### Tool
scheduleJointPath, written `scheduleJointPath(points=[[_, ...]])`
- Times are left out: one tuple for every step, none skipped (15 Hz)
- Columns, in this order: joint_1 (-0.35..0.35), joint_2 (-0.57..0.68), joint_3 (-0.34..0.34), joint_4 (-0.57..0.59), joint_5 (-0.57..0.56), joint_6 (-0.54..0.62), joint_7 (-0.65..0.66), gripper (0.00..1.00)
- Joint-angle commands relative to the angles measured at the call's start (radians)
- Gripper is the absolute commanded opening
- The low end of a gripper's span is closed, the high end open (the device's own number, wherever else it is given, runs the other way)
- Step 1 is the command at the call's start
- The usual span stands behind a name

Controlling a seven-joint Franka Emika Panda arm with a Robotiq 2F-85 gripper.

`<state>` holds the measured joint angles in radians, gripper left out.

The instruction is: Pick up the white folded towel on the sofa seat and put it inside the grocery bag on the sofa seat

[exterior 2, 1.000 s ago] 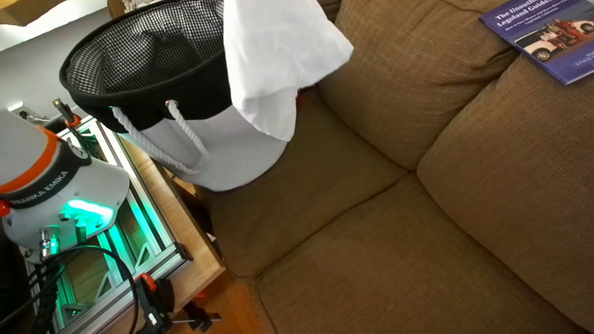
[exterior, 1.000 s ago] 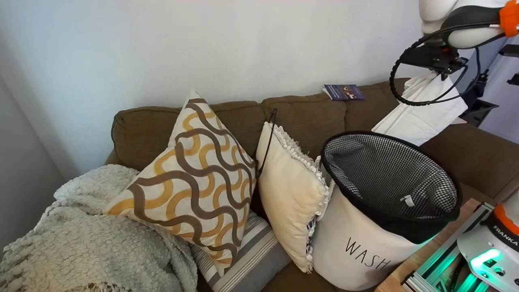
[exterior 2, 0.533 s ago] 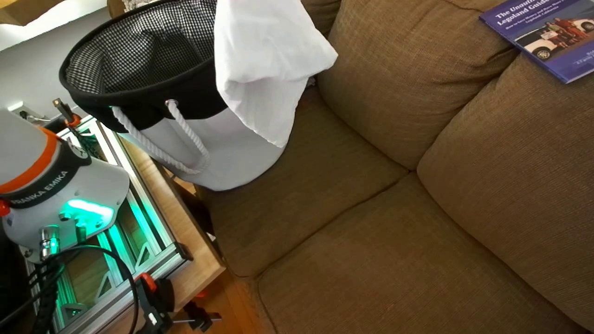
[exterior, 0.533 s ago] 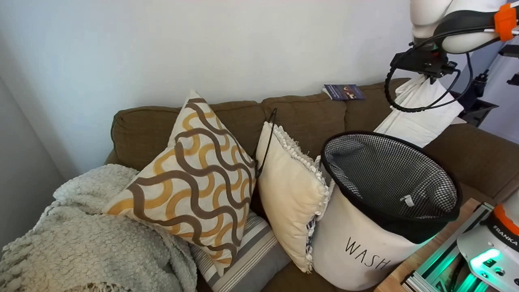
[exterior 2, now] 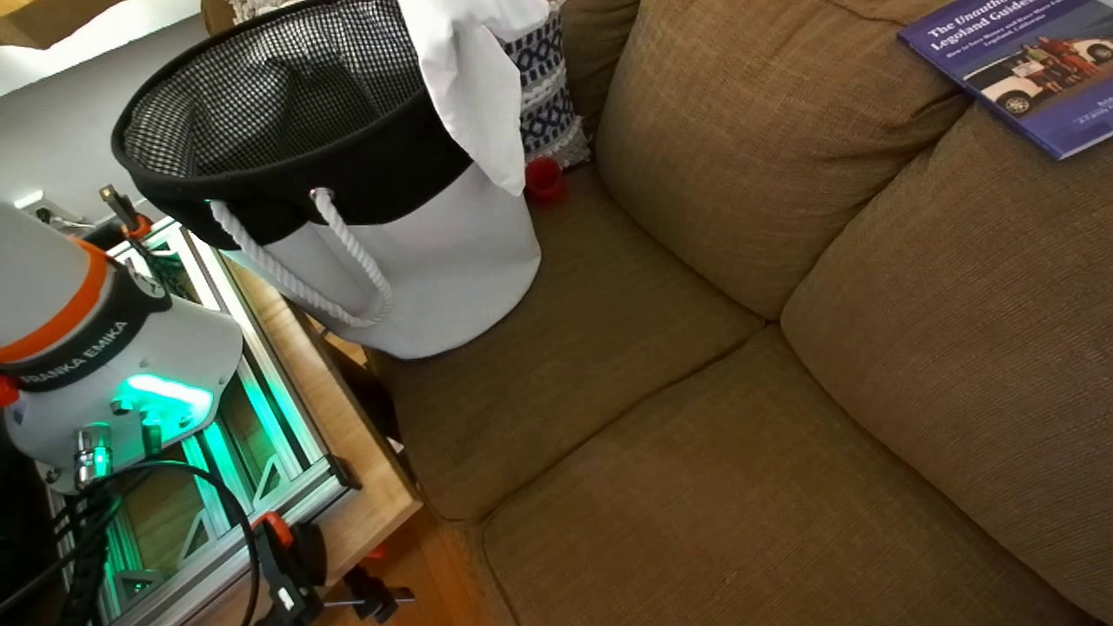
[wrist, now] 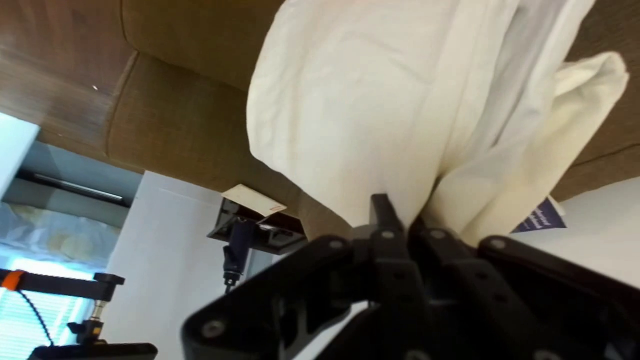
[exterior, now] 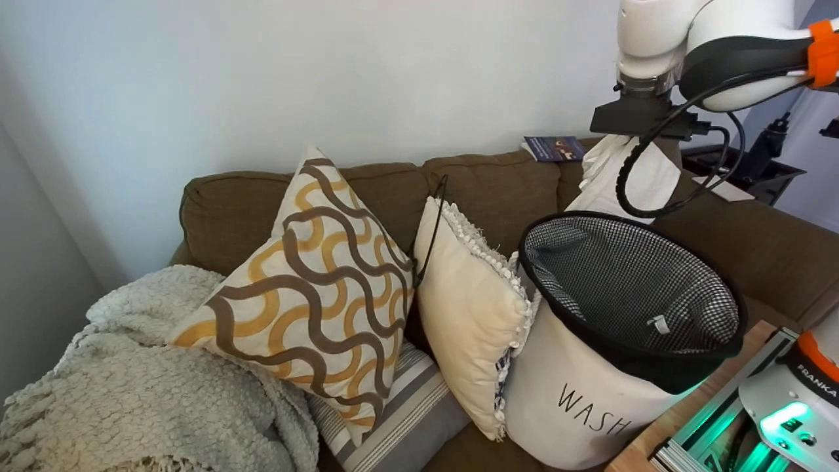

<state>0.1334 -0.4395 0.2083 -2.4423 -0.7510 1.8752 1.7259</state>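
1. in the wrist view: pinching bunched cloth of the white towel (wrist: 380, 115) between the fingers (wrist: 385, 215), pressed in tight on it, with loose folds fanning out ahead of the tips.
2. in an exterior view: holding the towel (exterior: 655, 174) in the air directly below the fingers, with a long axis slanting downward and a lower end hidden behind the far rim of the laundry hamper (exterior: 557, 387). must look below and to the near side of the fingers for the mouth.
3. in an exterior view: cannot see the fingers. can see the towel (exterior 2: 478, 96) with a corner dangling outside the hamper, lower than the rim; cannot tell if touching. likely needs a lift, then a shift of the fingers toward the robot base (exterior 2: 191, 343), carrying that corner over the rim.
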Motion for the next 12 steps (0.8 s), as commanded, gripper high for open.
scheduleJointPath(points=[[0.002,-0.009,0.021,0.001,0.004,0.004,-0.004,0.01],[0.006,-0.013,0.029,0.002,0.004,0.004,-0.003,0.05],[0.006,-0.013,0.03,0.002,0.004,0.004,-0.003,0.05],[0.004,-0.01,0.03,0.002,0.003,0.004,-0.003,0.05],[0.001,-0.008,0.028,0.002,0.003,0.004,-0.003,0.05],[0.0,-0.006,0.028,0.002,0.003,0.004,-0.003,0.01],[0.007,-0.003,0.02,-0.005,-0.001,0.073,0.011,0.01],[0.014,-0.013,0.012,-0.007,0.006,0.143,0.024,0.01],[0.02,-0.024,0.015,0.004,0.023,0.186,0.029,0.01],[0.026,-0.033,0.02,0.008,0.036,0.232,0.026,0.01],[0.038,-0.042,0.032,0.014,0.053,0.273,0.016,0.01],[0.049,-0.045,0.042,0.014,0.073,0.319,0.01,0.01]])
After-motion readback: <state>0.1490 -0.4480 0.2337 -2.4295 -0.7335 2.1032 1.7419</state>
